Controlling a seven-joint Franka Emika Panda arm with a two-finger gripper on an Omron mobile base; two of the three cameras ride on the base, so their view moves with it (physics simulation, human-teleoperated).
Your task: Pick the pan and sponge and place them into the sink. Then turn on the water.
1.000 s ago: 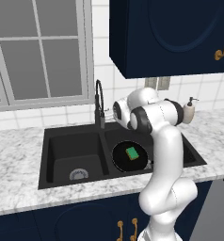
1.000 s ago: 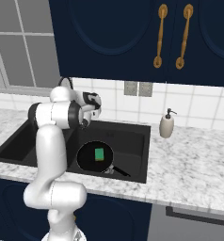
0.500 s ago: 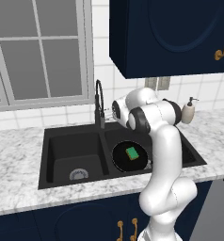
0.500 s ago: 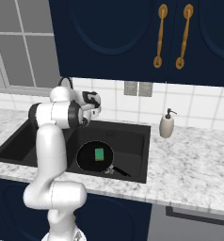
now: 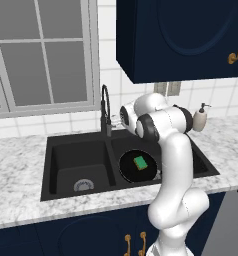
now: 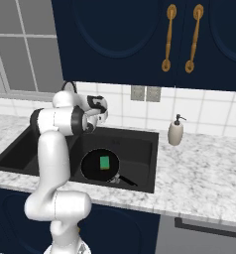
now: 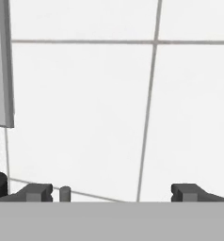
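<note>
Arm bent high over sink (image 5: 56, 150), gripper (image 7: 112, 193) level, jaws wide apart and empty, aimed at the white tiled wall (image 7: 85, 108) beside the black gooseneck faucet (image 5: 105, 107). Round black pan (image 5: 137, 166) lies in the right basin, green sponge (image 5: 140, 162) resting in it. Black double sink sits in speckled marble counter (image 6: 204, 173); navy cabinets (image 6: 140, 39) above.

Matt black double-basin sink (image 5: 66, 160) at centre frame, no shine, with a bright silvery metal drain ring (image 5: 83, 185) in the lower-left basin. Round flat-black frying pan (image 5: 137, 166) beside it, dull like the basin. On it, a small green-topped sponge block (image 5: 140, 162), soft-looking. Around them, a grey-veined white marble-look countertop (image 5: 16, 185), smooth. Glossy white wall tiles (image 7: 85, 113) behind. Brassy cabinet handles (image 6: 168, 38), upper right.
</note>
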